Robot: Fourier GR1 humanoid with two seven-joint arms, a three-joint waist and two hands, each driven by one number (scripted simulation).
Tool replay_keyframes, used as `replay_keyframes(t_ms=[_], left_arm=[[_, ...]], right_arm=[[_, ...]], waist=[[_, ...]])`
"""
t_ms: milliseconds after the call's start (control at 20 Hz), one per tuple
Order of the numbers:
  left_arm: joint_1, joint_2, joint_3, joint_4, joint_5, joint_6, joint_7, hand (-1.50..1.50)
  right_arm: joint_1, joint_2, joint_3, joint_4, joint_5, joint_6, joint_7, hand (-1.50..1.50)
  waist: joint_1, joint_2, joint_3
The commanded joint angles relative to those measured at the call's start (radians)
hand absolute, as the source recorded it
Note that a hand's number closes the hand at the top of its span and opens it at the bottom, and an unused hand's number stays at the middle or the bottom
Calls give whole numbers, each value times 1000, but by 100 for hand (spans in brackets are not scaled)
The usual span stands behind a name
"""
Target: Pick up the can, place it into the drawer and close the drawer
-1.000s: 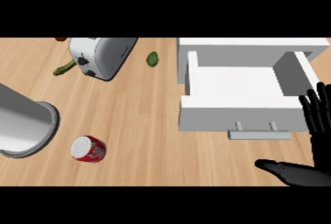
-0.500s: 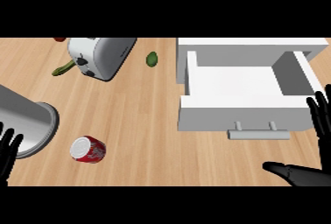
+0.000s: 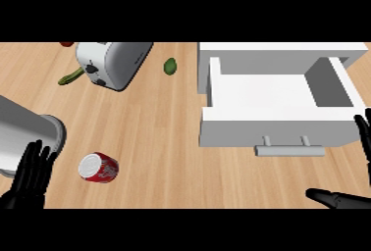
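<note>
- Red cylindrical can [image 3: 99,167] with silver lid stands upright on wooden counter [image 3: 159,127], just right of left hand's fingertips, not touching.
- Left hand [image 3: 29,177] at lower left, fingers straight and slightly apart, holding nothing.
- Right hand [image 3: 348,198] at lower right, thumb and fingers spread, empty.
- White open drawer [image 3: 279,105] up-left of right fingers, well apart from can.

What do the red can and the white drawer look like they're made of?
The can looks like metal: a pale silvery lid and a glossy red printed side. The drawer looks like white-painted wood or board, matte, with flat thick walls and a plain bar handle; the look alone can't settle which.
</note>
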Motion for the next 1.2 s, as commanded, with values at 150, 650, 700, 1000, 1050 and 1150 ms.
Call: replay_keyframes(t_ms=[150, 650, 700, 1000, 1050, 1150], left_arm=[[35, -4, -114, 194, -57, 117, -188, -150], [-75, 8, 10, 426, 2, 93, -289, -150], [-94, -4, 6, 556, -10, 121, -388, -150], [-177, 21, 57, 636, 12, 105, -365, -150], [-199, 33, 82, 694, 27, 89, -413, -150], [-174, 58, 107, 735, 44, 53, -465, -150]], right_arm=[[28, -5, 1, -119, -13, 6, 95, -150], [59, -17, -95, -88, -66, 66, 38, -150], [31, 12, -34, -104, -6, 20, 71, -150], [54, -7, -101, -145, -55, 59, 98, -150], [30, 57, 14, -151, 51, 9, 95, -150], [93, 69, -5, -148, 33, 42, 47, -150]], waist=[[-2, -1, 0], [-2, 0, 0], [-2, 1, 0], [-3, 0, 0], [-1, 1, 0], [-3, 0, 0]])
